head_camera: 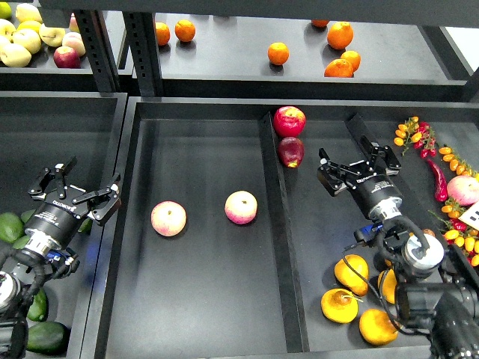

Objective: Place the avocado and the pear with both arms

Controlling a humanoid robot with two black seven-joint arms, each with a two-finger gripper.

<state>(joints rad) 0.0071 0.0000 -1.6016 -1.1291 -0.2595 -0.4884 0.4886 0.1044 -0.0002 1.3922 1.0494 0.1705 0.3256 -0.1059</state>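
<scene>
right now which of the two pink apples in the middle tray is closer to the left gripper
The left-hand pink apple, sitting lower in the middle tray. The other apple lies further right, toward the divider. The left gripper is empty, fingers spread.

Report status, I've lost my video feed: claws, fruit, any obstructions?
Left claw open, empty, above avocados. Right claw open, empty, up-tray from pears. Two apples in centre tray; nothing blocking.

Both grippers' fingers spread, holding nothing, above trays.

Two pink-and-cream apples (203, 213) lying in the middle tray (194, 314), oranges (338, 51) sitting on the upper shelf (232, 52), cherry tomatoes (456, 194) trailing at right.
</scene>
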